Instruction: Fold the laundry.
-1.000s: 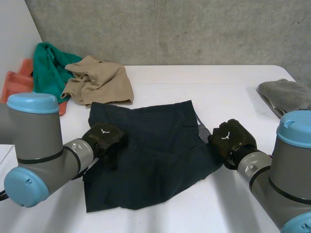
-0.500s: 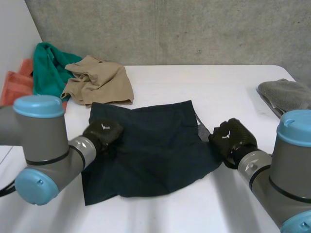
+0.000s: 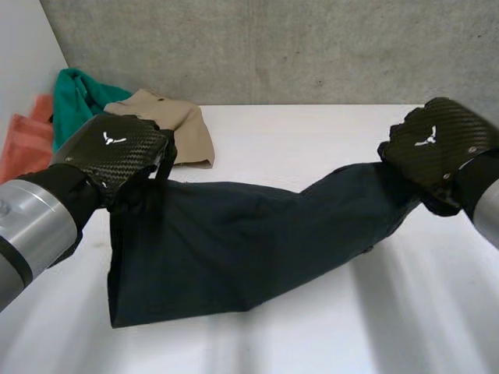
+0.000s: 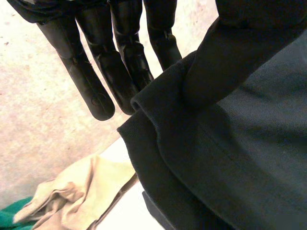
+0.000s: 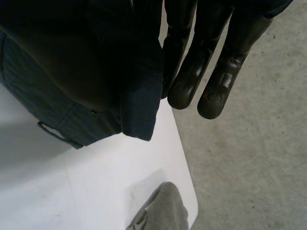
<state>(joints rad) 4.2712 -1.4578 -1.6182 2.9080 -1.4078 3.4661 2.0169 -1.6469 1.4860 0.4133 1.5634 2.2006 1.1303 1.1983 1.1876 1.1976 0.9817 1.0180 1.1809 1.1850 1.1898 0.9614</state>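
Observation:
Dark navy shorts (image 3: 234,241) hang stretched between my two raised hands, their lower edge sagging to the white table (image 3: 312,132). My left hand (image 3: 109,152) grips the garment's left end, and my right hand (image 3: 437,148) grips its right end, higher up. In the left wrist view the straight fingers (image 4: 96,72) pinch a thick hem of the shorts (image 4: 216,158) against the thumb. Seen from the right wrist, the fingers (image 5: 211,62) lie alongside a bunched fold of the shorts (image 5: 96,72) held at the palm.
A tan garment (image 3: 175,128) lies crumpled at the back left, with a green cloth (image 3: 74,101) and an orange one (image 3: 19,140) beside it. A grey towel (image 5: 160,211) sits near the table's right edge, past which is concrete floor (image 5: 249,167).
Both hands closed on the shorts' two ends and rose off the table toward the camera, lifting and stretching the shorts, which lay flat before.

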